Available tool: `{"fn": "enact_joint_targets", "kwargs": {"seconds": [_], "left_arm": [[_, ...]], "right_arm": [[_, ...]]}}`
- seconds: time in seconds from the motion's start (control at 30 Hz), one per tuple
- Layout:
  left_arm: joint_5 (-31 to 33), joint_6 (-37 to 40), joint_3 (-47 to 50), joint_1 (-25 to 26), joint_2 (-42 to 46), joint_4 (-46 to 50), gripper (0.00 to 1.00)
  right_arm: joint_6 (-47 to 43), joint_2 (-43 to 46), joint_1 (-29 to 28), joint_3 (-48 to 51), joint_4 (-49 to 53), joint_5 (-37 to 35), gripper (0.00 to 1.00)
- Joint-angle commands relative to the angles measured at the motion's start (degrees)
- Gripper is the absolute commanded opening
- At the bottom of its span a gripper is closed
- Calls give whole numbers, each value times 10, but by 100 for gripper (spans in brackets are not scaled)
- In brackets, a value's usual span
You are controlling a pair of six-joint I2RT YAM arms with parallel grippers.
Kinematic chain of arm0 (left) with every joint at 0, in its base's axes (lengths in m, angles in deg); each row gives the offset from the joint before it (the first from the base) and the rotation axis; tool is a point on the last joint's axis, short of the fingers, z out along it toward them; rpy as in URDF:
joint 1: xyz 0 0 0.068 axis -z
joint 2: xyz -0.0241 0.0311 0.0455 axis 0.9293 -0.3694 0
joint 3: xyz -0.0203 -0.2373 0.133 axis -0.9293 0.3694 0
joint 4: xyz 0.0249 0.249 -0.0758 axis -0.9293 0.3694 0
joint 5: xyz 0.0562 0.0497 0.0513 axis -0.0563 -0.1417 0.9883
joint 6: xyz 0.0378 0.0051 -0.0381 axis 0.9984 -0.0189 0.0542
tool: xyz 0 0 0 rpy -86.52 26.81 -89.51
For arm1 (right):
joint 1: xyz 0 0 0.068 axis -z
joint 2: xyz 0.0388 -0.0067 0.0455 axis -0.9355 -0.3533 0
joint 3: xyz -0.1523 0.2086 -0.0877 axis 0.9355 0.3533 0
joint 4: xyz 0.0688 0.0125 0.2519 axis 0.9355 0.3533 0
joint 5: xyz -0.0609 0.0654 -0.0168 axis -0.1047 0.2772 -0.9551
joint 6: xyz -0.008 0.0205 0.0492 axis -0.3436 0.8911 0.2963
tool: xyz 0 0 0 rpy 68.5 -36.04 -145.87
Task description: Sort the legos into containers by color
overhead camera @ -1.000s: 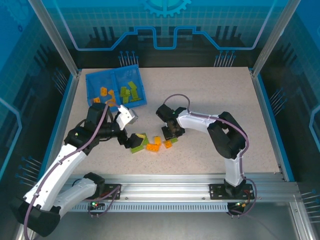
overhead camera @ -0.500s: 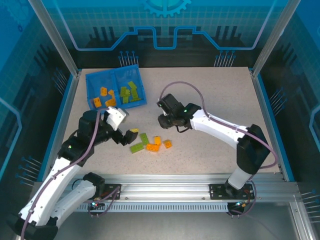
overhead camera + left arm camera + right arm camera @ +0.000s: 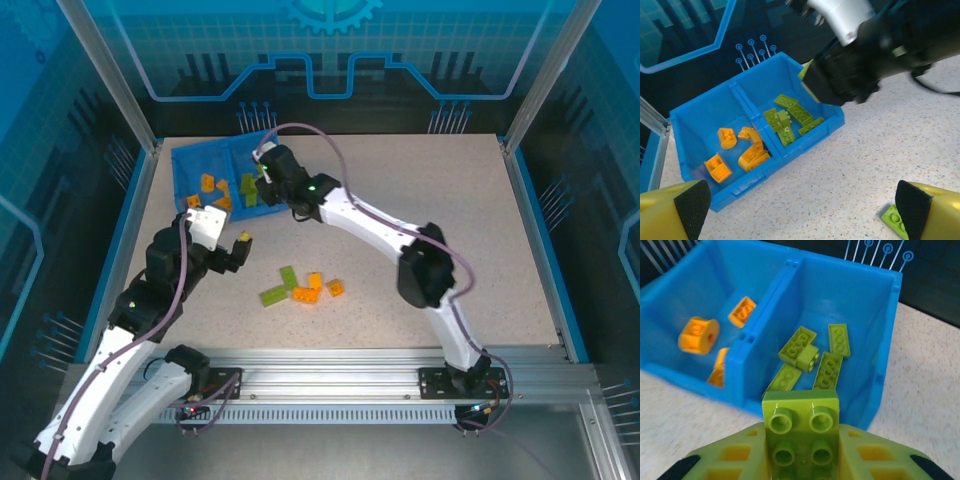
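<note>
Left pincer [image 3: 240, 250]: released; its yellow fingers [image 3: 690, 210] stand wide apart with nothing between them.
Left pincer position: above the table [image 3: 450, 200], between the tray and the loose pieces, facing the tray.
Right pincer [image 3: 268, 168]: clenched on one light green brick [image 3: 801, 426]; four studs of the brick face the wrist camera.
Right pincer position: arm stretched across the table; the held brick hangs by the right side of the right compartment.
Tray [image 3: 178, 185]: blue and shallow, at the far left of the table; two compartments lie side by side.
Divider [image 3: 767, 315]: central wall running front to back between the compartments.
Left compartment [image 3: 705, 120]: holds several orange bricks [image 3: 752, 155], some touching one another.
Right compartment [image 3: 855, 305]: holds several green bricks [image 3: 815, 357], lying flat, some overlapping.
Loose green bricks [image 3: 273, 296]: two, on the table near the front centre, well apart from the tray; one lies just beside a left pincer finger in the left wrist view.
Loose orange bricks [image 3: 305, 295]: three, clustered just beside the loose green bricks.
</note>
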Motion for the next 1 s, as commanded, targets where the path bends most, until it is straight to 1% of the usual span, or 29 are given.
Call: {"fn": "enact_joint_targets", "kwargs": {"seconds": [0.0,0.07,0.1,0.17,0.27,0.37,0.5,0.57,0.63,0.7,0.8,0.87,0.97], "left_arm": [[29,-11,9,-4,5,-3,99],[33,-10,11,-5,8,-5,99],[35,-10,12,-5,10,-6,99],[36,-10,14,-6,12,-7,99],[38,-11,18,-6,13,-6,99],[42,-10,23,-7,12,-10,99],[45,-6,27,-10,12,-13,99],[45,-4,28,-11,11,-13,98],[46,-3,28,-12,8,-14,99],[46,-2,28,-15,6,-16,99],[43,-6,29,-21,2,-18,99],[42,-8,29,-23,-4,-16,99],[42,-10,27,-22,-15,-14,99]], "right_arm": [[-51,-113,7,-164,83,-22,33],[-62,-180,7,-269,109,-11,33],[-65,-209,6,-306,108,-7,32],[-66,-242,7,-337,82,-5,31],[-66,-258,9,-326,25,2,32],[-82,-277,11,-322,-30,12,34],[-70,-304,20,-346,-60,27,35],[-58,-307,24,-344,-64,42,36],[-50,-309,25,-343,-61,58,39],[-48,-308,25,-343,-50,66,48],[-43,-292,26,-343,-31,69,57],[-41,-273,28,-340,-22,75,59],[-37,-235,32,-329,-9,89,56]]}}
